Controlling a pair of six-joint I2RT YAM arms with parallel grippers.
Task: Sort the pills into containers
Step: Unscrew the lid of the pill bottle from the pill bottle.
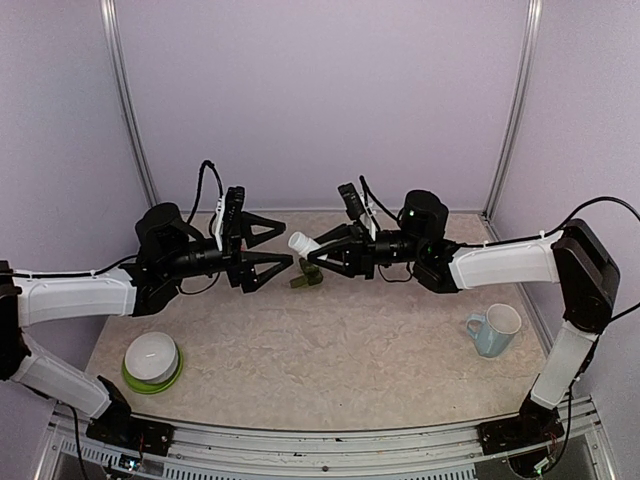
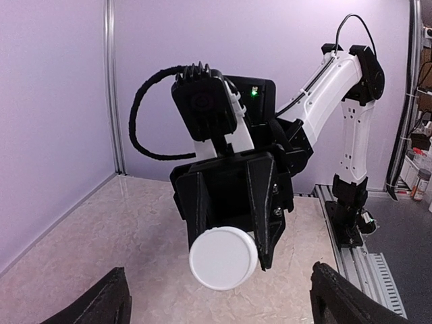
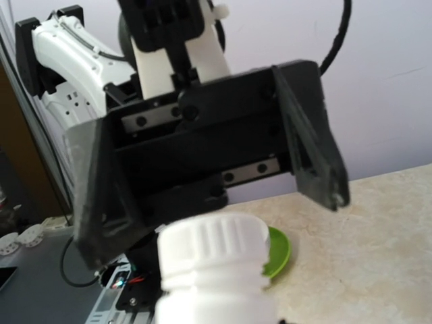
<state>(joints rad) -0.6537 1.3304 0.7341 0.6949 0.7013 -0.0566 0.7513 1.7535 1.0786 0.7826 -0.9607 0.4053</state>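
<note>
Two claws meeting over one table, with one bottle and one container strip.
Claws, two: left claw [image 1: 285, 243] spread wide, holding nothing, facing the bottle's cap; right claw [image 1: 318, 252] clamped on the one white bottle [image 1: 302, 242], capped, held above the table [image 1: 350, 350]. One dark green container strip [image 1: 307, 279] on the table just beneath the bottle. One pale blue mug [image 1: 495, 330]; one white bowl [image 1: 152, 352] on one green plate [image 1: 150, 383].
</note>
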